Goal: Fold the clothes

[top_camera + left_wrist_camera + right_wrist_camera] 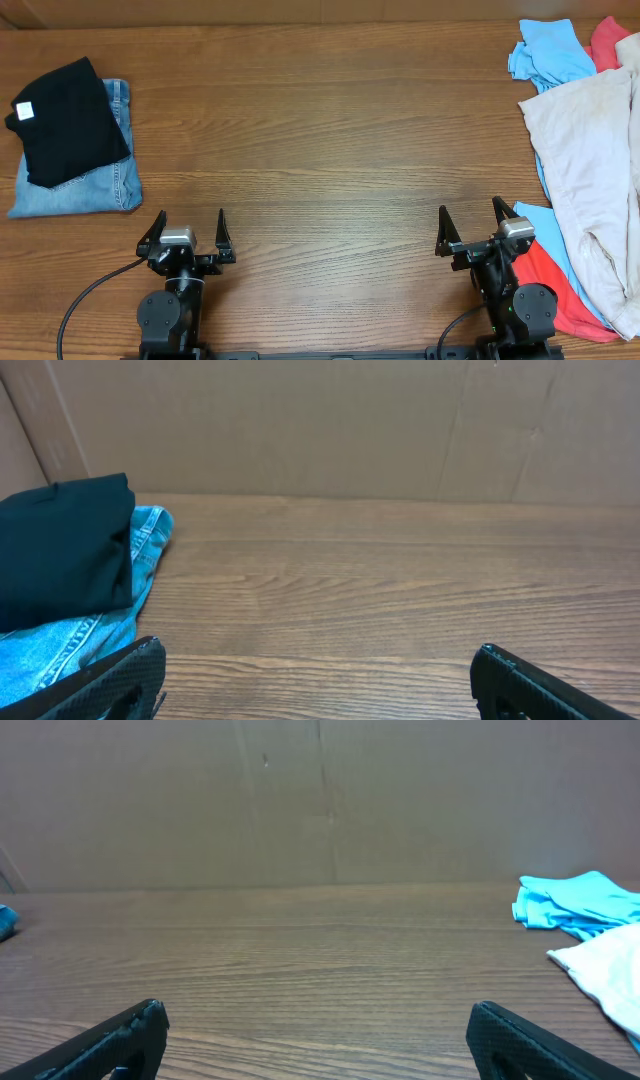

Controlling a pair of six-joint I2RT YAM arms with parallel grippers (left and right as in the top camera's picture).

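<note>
A folded black T-shirt [68, 118] with a small white label lies at the far left on folded blue denim [90, 190]; both also show in the left wrist view, the black shirt [60, 550] on the denim [70, 645]. A loose pile lies at the right: a cream garment [590, 170], a light blue one [550, 55], and a coral one [560, 290]. My left gripper [187, 235] is open and empty near the front edge. My right gripper [472, 230] is open and empty just left of the pile. The right wrist view shows the light blue garment [575, 905] and the cream one [610, 970].
A cardboard wall [330, 425] stands behind the wooden table [320, 150]. A second coral garment [605, 40] lies at the far right corner.
</note>
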